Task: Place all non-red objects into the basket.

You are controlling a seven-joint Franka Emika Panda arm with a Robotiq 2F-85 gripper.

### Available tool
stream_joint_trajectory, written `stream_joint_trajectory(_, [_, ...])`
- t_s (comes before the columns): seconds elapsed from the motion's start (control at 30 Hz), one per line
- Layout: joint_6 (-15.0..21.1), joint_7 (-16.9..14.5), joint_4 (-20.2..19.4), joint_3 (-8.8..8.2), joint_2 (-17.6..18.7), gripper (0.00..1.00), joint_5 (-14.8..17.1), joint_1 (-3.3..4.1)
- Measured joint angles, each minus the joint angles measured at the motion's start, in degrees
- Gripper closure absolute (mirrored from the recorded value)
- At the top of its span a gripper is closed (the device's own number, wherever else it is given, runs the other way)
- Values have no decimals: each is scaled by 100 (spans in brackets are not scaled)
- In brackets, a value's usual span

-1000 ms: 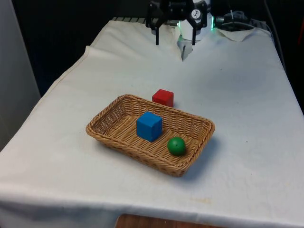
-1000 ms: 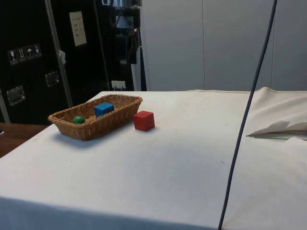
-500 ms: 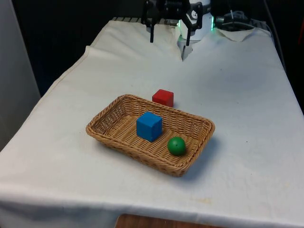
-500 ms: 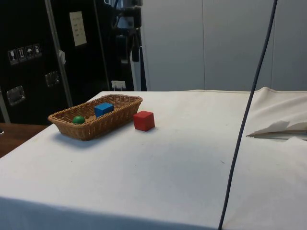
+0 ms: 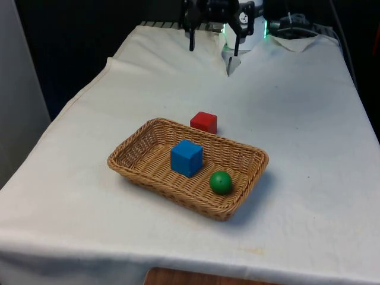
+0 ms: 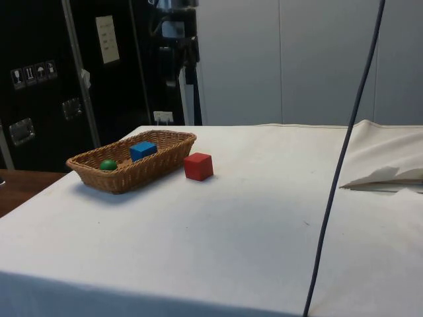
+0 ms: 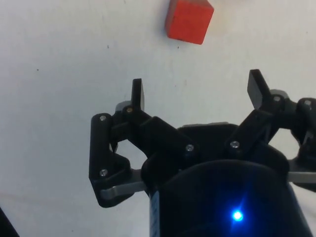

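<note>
A wicker basket stands mid-table. Inside it lie a blue cube and a green ball. A red cube rests on the cloth just outside the basket's far rim. My gripper hangs high over the table, near the red cube. It is open, with nothing between its fingers. In the side view the gripper is raised above the basket's far side.
White cloth covers the table, with bare room on all sides of the basket. A dark cable hangs across the side view. A crumpled fold of cloth lies at that view's right.
The gripper has barely moved, staying open. The objects have not moved.
</note>
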Motion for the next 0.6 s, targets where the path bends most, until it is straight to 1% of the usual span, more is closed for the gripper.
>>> stream_joint_trajectory(0.17, [11,69,-206,17,-178,0,0,0])
stream_joint_trajectory(0.23, [34,80,-361,23,-321,0,0,0])
stream_joint_trajectory(0.3, [52,86,-413,23,-361,0,0,0])
stream_joint_trajectory(0.37, [103,97,-573,23,-487,0,0,0])
stream_joint_trajectory(0.43, [103,97,-573,23,-487,0,0,0])
stream_joint_trajectory(0.5, [115,109,-670,23,-567,0,0,0])
stream_joint_trajectory(0.6, [138,115,-865,23,-745,0,0,0])
